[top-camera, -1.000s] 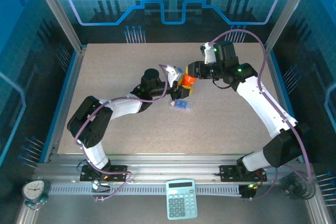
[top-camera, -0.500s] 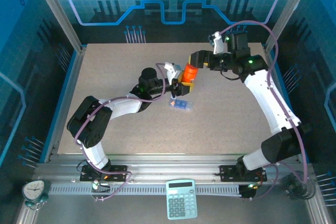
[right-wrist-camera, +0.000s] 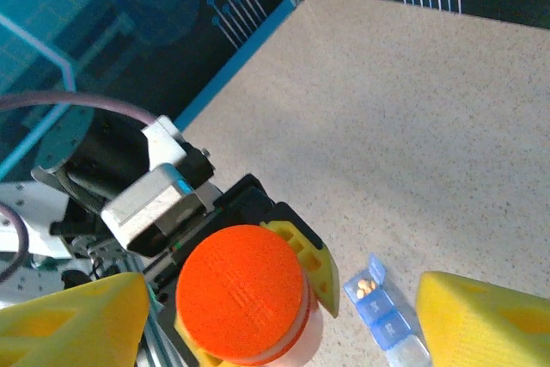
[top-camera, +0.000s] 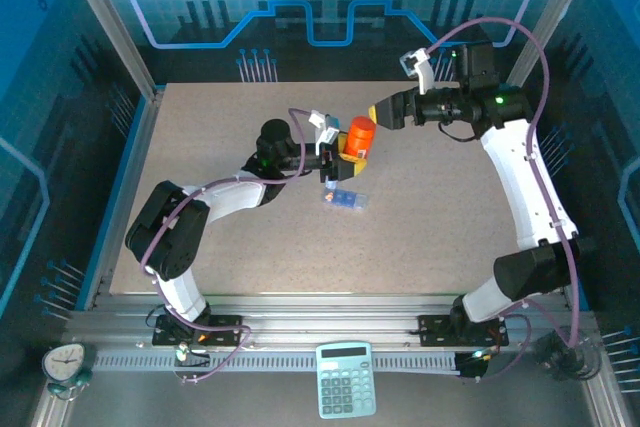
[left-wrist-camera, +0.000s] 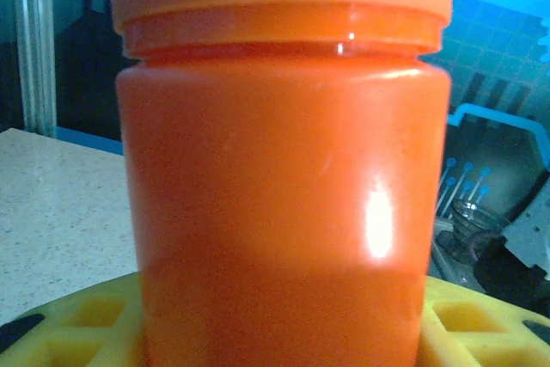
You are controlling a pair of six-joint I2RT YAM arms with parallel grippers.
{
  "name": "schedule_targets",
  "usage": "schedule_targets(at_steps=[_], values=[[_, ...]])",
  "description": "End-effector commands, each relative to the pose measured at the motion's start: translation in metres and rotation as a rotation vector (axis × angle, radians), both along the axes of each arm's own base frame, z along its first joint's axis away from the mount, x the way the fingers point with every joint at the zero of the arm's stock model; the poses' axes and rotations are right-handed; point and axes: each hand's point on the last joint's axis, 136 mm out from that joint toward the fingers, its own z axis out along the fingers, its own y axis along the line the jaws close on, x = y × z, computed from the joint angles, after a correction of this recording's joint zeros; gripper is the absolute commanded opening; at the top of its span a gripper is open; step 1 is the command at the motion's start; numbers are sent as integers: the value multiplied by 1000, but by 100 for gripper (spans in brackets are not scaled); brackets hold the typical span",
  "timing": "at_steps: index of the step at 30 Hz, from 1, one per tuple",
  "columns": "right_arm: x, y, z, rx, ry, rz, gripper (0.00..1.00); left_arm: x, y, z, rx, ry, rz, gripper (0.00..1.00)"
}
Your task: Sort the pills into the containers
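The left claw (top-camera: 350, 150) pinches the orange pill bottle (top-camera: 360, 134) near the middle of the tabletop (top-camera: 220, 237), a little toward the far edge. In the left wrist view the bottle (left-wrist-camera: 284, 212) stands straight up, very close, with a yellow finger (left-wrist-camera: 86, 324) low down on each side of it. Its round orange cap (right-wrist-camera: 242, 291) is on, and it faces up at the right wrist camera.

The right claw (top-camera: 378, 112) hangs in the air just beside the bottle, on the side toward the right edge, and does not touch it. Its two yellow fingers (right-wrist-camera: 73, 315) are spread wide apart and hold nothing.

The blue pill box (top-camera: 345, 198) lies flat on the tabletop, just on the near side of the bottle and close to the middle. In the right wrist view the pill box (right-wrist-camera: 391, 320) has its end part open, with a few small pills (right-wrist-camera: 366, 285) inside. I cannot tell if the other parts hold any.
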Motion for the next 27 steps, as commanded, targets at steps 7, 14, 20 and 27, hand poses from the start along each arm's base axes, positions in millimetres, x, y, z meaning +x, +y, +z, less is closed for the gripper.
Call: schedule_targets(at_steps=[7,14,20,27], values=[[-15,25,-18,-134,28,125,82,-8,-2,12,-7,8,-83,0],[-15,30,-25,-145,50,138,74,-9,-2,11,-5,12,-88,0],[-19,34,-33,-151,74,157,60,-9,-2,12,-6,10,-87,0],[-24,39,-46,-161,111,158,43,-7,-2,14,-7,1,-78,0]])
